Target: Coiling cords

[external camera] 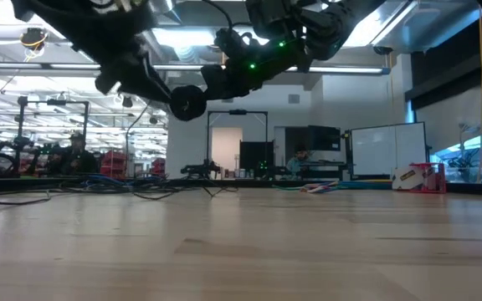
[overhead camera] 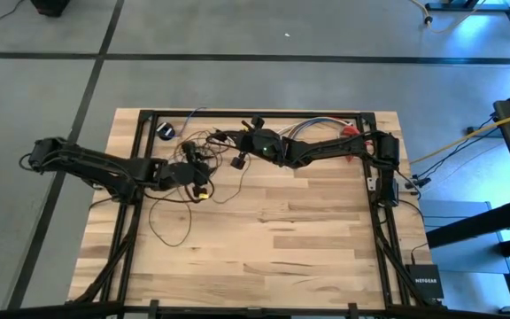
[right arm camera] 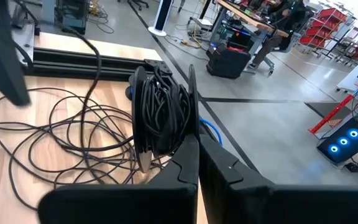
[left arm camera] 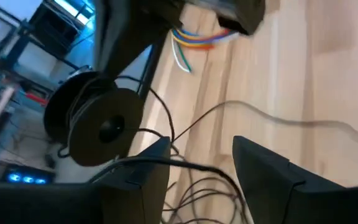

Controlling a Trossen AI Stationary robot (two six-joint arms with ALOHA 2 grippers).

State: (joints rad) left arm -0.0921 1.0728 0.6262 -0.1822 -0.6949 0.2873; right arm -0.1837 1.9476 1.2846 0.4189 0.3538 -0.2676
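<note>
Pale plank table [overhead camera: 308,239]: open left pincer [left arm camera: 201,180] straddles thin looping cords [right arm camera: 67,140]; right pincer [right arm camera: 197,152] closed.

Cord loops [overhead camera: 180,213] clutter far-left table [overhead camera: 308,257]; near half open.

1. The left arm reaches in from the left edge of the high view; the left gripper [overhead camera: 200,180] sits left of centre, fingers [left arm camera: 145,180] parted.
2. The right arm stretches leftward across the upper middle; the right gripper [overhead camera: 230,139] has its fingers [right arm camera: 185,165] pressed together.
</note>
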